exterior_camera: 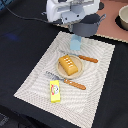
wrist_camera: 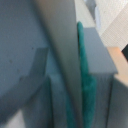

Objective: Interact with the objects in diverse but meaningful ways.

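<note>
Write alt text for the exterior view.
A robot arm's hand hangs over a pale blue carton at the far edge of a striped placemat. On the mat, a bread loaf sits on a round plate between two wooden-handled utensils, with a yellow butter block nearer the camera.

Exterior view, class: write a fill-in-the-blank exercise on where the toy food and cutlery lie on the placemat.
1. The bread loaf lies on the round tan ____.
2. The butter block is coloured ____.
3. The number of wooden-handled utensils beside the plate is ____.

Missing words: plate; yellow; two
</note>
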